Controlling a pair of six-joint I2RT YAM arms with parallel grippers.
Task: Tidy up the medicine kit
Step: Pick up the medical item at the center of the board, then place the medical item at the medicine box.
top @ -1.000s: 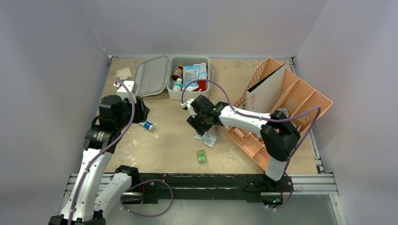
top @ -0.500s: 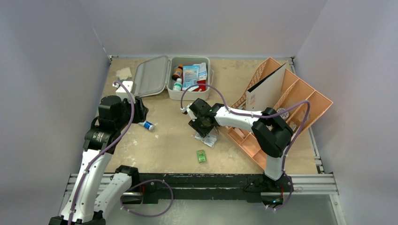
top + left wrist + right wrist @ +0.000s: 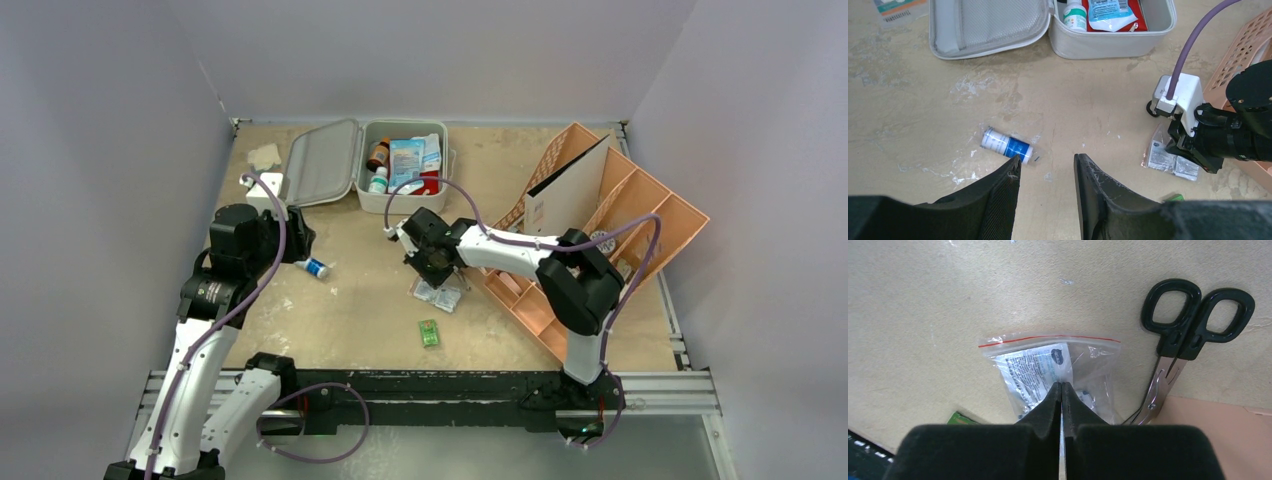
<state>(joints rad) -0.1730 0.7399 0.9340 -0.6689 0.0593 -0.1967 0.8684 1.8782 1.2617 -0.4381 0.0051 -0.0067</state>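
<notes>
**Kit lies open at the back of the table; right tool closed over a zip bag**

From the top camera, the medicine kit (image 3: 322, 163) sits at the far edge of the table (image 3: 370, 300), left of the middle. It is a pale grey-white clamshell case with rounded corners. Its lid is laid flat to the left and shows a grey lining. The tub on the right holds a brown bottle (image 3: 379, 153), a white bottle (image 3: 378, 181), a blue-and-white packet (image 3: 407, 160) and something red (image 3: 430, 182). The left gripper (image 3: 303, 250) hangs just beside a small blue-and-white vial (image 3: 315, 268). The right gripper (image 3: 438, 275) is low over a clear zip bag (image 3: 440, 297), near the orange tray (image 3: 640, 215). A green packet (image 3: 429, 333) lies nearer the arm bases.

In the left wrist view, the kit runs along the top edge. The mesh-lined lid lies on the left and the pale tub wall (image 3: 1108, 45) on the right, joined by the hinge. The left tool's two dark fingers stand apart with bare table between them. The vial lies just beyond the left fingertip, not gripped.

The right wrist view does not show the kit. The fingers (image 3: 1048, 400) are pressed together with no gap, and their tips rest on the zip bag, which has a red seal line and printed sachets inside. I cannot tell whether any of the plastic is caught between them. Black-handled scissors (image 3: 1193, 320) lie closed just right of the bag.
</notes>
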